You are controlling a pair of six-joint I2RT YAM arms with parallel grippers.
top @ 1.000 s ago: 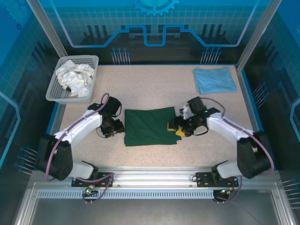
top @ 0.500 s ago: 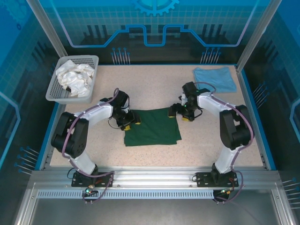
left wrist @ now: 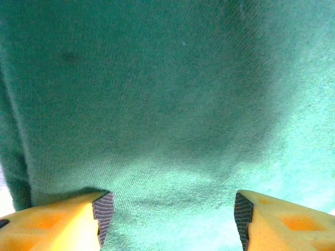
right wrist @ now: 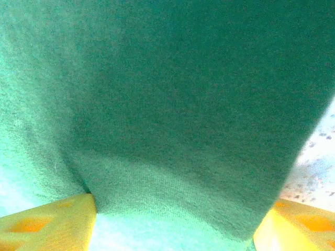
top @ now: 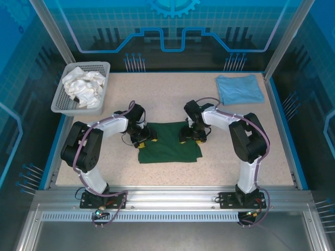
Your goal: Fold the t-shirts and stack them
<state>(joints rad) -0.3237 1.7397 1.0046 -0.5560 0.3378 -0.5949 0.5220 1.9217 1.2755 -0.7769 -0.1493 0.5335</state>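
Left gripper: I see it low at the left edge of the dark green t-shirt; on the left wrist camera its yellow fingers stand wide apart, and I see nothing pinched between them
Left wrist view: green cloth runs across the whole gap between the fingers, just beyond the tips; I cannot tell whether the pads touch it
Right gripper: I see it down on the right part of the same shirt, near its far edge; its jaws are also spread wide, with one yellow finger in each lower corner of the right wrist view
Right wrist view: a fold of green cloth lies between the fingers, and I make out a strip of speckled table on the right
Dark green t-shirt: folded into a rough rectangle, flat on the table, at its middle, between my two arms
Light blue t-shirt: folded flat at the far right corner, well apart from the green one
White mesh basket: at the far left corner, with crumpled white cloth inside
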